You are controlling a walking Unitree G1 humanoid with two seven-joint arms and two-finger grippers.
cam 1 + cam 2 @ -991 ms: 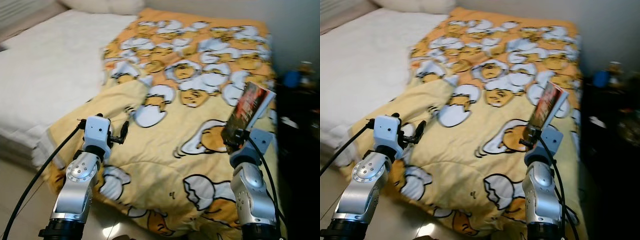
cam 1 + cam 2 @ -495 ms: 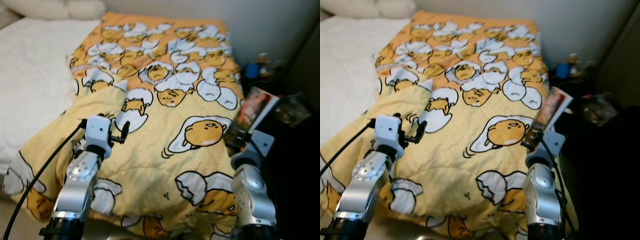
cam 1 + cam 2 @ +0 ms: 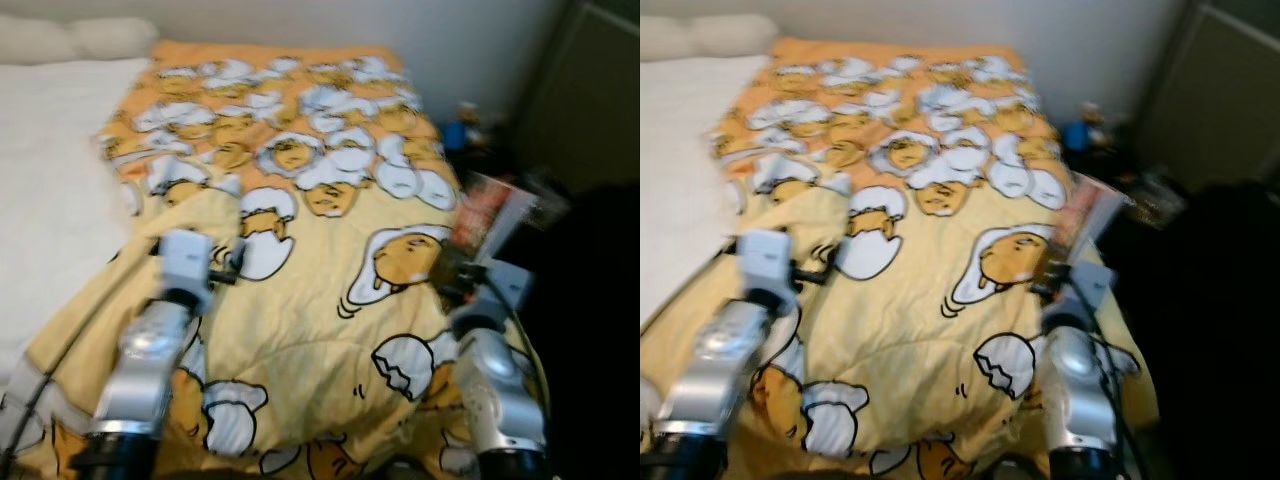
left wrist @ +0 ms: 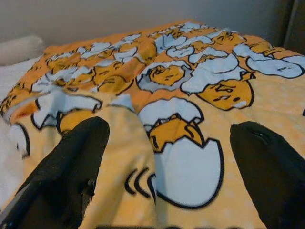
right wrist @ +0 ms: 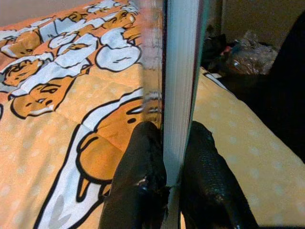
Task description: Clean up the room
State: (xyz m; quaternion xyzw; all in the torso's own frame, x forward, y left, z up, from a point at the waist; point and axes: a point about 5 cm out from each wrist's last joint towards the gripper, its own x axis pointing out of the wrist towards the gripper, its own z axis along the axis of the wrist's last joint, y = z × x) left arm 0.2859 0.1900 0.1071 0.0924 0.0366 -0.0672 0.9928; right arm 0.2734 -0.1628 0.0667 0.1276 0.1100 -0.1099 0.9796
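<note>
above the yellow quilt (image 3: 330,300), the right gripper (image 5: 167,157) pinches an upright book (image 5: 180,71) between its fingers.

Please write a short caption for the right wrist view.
Right gripper jaws clamp an upright book above the yellow egg-print blanket.

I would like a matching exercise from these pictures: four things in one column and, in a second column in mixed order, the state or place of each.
Things:
1. book
2. left hand
3. blanket
4. right hand

States or places:
A. open, holding nothing, over the bed
B. spread on the bed, yellow with egg cartoons
C. shut on a thin upright object
D. held upright, above the bed's right edge

Pairs: 1-D, 2-A, 3-B, 4-C
</note>
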